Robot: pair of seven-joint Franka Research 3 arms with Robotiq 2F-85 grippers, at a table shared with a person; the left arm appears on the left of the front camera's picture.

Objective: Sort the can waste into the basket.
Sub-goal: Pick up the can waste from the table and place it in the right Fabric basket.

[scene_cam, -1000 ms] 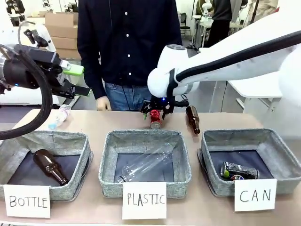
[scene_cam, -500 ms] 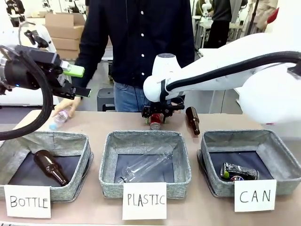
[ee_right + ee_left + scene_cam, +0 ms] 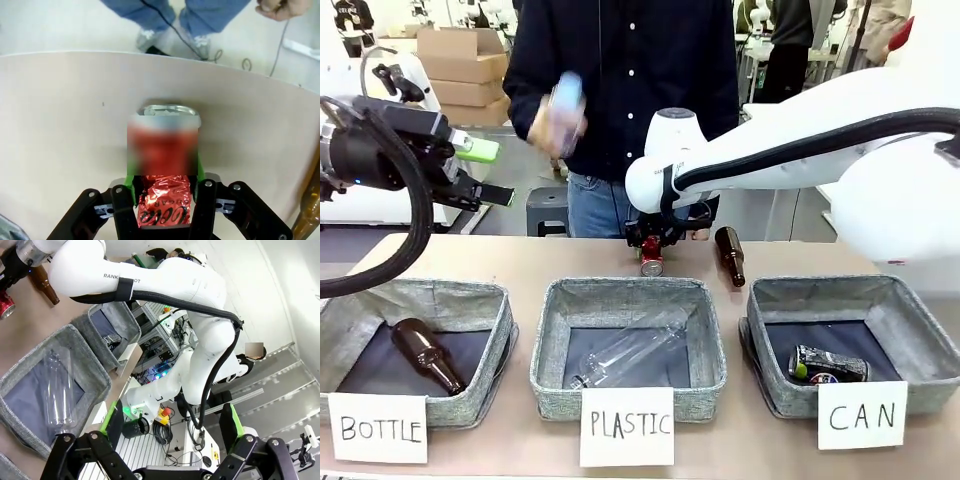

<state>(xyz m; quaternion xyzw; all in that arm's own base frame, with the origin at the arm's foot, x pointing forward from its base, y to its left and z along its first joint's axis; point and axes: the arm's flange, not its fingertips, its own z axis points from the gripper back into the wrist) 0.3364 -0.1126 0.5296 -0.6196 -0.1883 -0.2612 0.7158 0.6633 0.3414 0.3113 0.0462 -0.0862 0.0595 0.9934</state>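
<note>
In mid-frame we clench our right gripper on the red can, just behind the middle bin. Our left gripper hangs released at upper left. The dark can lies in the basket, lower right.

Right arm: glossy white shells, black corrugated cable strapped along it, black lettering on the link. Left gripper: black body, bright green pads, thick black hose looping behind. Person there in dark buttoned shirt, white buttons, blue jeans.
</note>
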